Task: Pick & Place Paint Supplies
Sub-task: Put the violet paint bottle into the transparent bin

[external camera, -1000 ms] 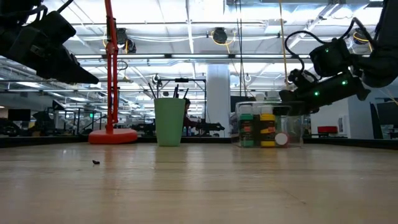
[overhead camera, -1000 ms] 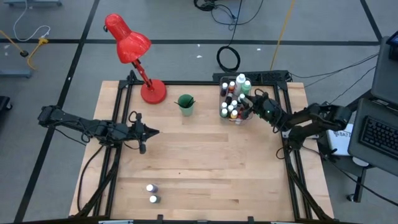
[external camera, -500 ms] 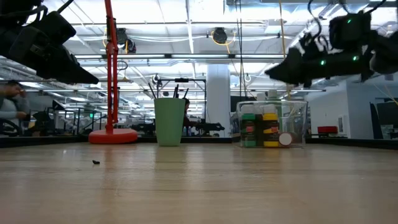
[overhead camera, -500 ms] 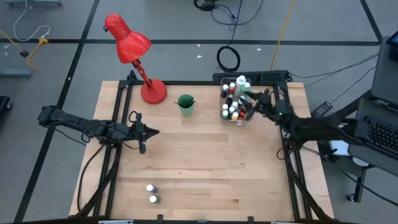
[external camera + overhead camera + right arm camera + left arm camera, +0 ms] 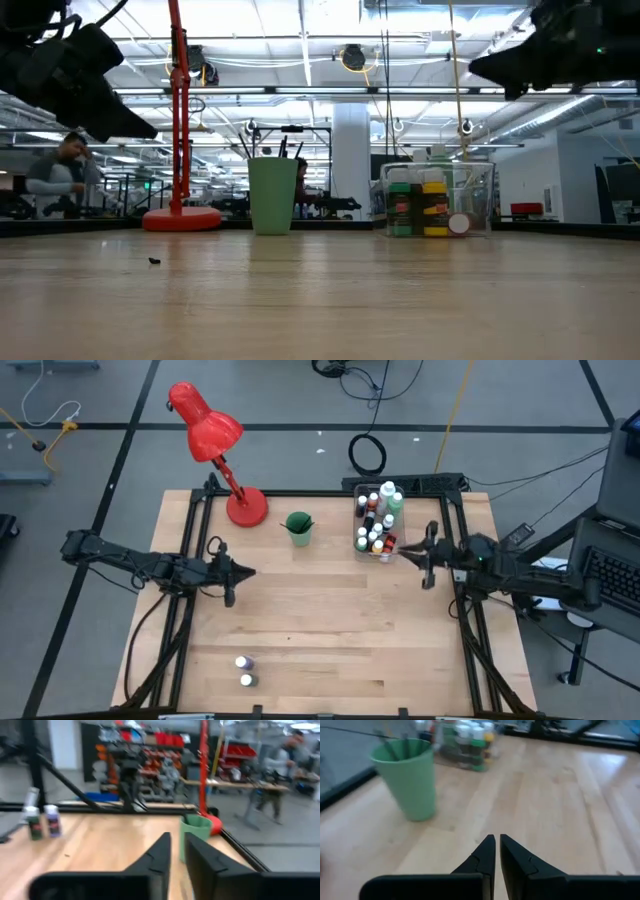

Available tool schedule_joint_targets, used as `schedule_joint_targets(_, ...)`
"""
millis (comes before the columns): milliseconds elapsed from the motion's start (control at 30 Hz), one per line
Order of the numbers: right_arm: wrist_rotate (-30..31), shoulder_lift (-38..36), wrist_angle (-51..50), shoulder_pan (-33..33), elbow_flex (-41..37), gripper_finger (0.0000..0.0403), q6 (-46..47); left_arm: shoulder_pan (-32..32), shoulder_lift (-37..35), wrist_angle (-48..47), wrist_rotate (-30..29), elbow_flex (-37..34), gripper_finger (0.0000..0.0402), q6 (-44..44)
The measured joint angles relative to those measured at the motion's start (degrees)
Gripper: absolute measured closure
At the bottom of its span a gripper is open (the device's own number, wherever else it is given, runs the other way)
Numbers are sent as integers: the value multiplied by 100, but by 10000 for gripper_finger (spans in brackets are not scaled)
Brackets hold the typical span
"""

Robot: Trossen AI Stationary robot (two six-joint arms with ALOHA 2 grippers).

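A clear bin [image 5: 375,525] at the far right holds several white-capped paint bottles standing upright. Two small bottles [image 5: 243,662] [image 5: 248,680] stand on the table near its front left; the right wrist view shows them far off [image 5: 31,827] [image 5: 51,820]. A green cup [image 5: 298,527] with dark brush handles [image 5: 290,148] stands left of the bin. My right gripper [image 5: 403,550] hovers high, just nearer than the bin, shut and holding nothing [image 5: 177,840]. My left gripper [image 5: 250,571] hangs shut over the table's left part, also holding nothing [image 5: 497,840].
A red desk lamp [image 5: 215,445] stands with its base [image 5: 246,508] at the far left, beside the green cup. Bare wood lies across the table's middle and near right. A person shows in the room beyond the table.
My right gripper has drawn back from over the bin, risen well above it and swung toward the table's near edge, tipping from slanting down to about level. Its fingers, partly open earlier, have come together. The bin and its bottles stay put.
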Motion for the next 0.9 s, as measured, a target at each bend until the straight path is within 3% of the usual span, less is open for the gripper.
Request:
schedule_joint_targets(133,8,-374,53,382,-574,397,99,0,111,-80,506,0,376,18)
schedule_joint_targets(300,274,-385,1275,623,-1310,382,282,-126,306,17,1718,0,381,577)
schedule_joint_targets(367,326,-366,1074,661,-1316,381,215,-300,425,103,1965,79,394,577)
schedule_joint_targets(633,301,-135,549,705,-1328,380,121,-1381,1174,-558,1937,1147,397,582)
schedule_joint_targets(800,299,-125,582,705,-1333,380,202,-1963,1622,-638,1400,1635,374,-103)
schedule_joint_targets(900,297,-121,561,705,-1339,380,305,-2368,1925,-617,1765,1725,350,-137)
